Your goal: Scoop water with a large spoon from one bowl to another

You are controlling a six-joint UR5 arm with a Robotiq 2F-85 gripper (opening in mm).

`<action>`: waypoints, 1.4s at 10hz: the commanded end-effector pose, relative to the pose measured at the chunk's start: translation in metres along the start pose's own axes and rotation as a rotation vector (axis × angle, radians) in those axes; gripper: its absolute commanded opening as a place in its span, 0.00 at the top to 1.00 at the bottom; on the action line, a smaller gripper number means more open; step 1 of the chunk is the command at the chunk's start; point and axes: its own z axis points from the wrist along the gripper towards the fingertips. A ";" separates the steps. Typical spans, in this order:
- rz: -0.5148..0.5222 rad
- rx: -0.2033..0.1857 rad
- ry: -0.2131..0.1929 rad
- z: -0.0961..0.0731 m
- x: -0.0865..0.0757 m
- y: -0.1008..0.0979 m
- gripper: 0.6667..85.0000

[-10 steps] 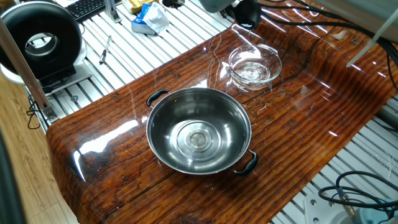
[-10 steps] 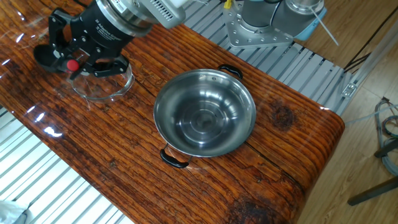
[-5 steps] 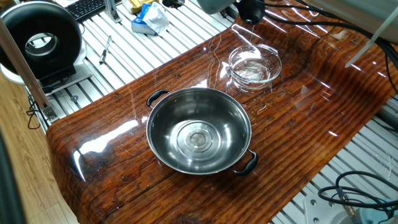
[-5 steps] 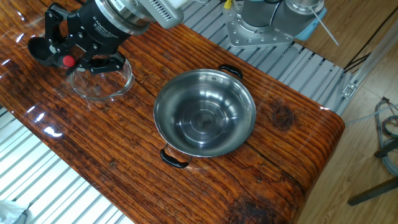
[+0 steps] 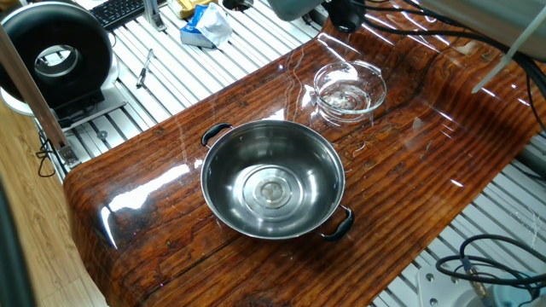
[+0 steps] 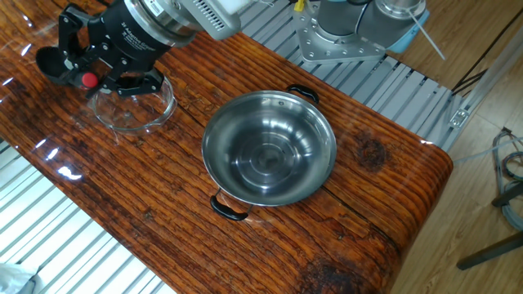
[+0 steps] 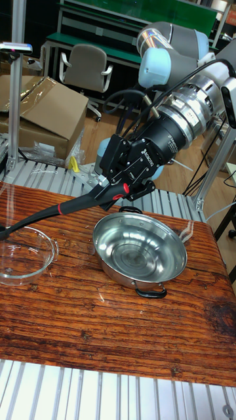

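Note:
My gripper is shut on the thin handle of the large spoon, a black ladle that slants down to the left. Its scoop head hangs in the air just beyond the far rim of the small glass bowl, and shows in one fixed view as a black shape at the top edge. The glass bowl holds a little glinting water. The large steel bowl stands mid-table on the wooden top, away from the gripper. I cannot tell whether it holds water.
The wooden tabletop is wet and glossy. Ribbed metal bench surrounds it. A black round device and a keyboard stand at the far left. Cables lie at the lower right. The arm's base stands behind the steel bowl.
Over the last second the gripper and ladle rose slightly and shifted away from the glass bowl; in the last half second they barely moved. Both bowls stayed put.

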 end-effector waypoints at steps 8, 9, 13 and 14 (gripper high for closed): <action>0.019 0.039 0.029 -0.002 0.002 0.005 1.00; 0.017 0.045 0.032 -0.003 0.003 0.005 1.00; 0.017 0.074 0.044 -0.007 0.004 0.008 1.00; 0.020 0.079 0.046 -0.009 0.004 0.011 1.00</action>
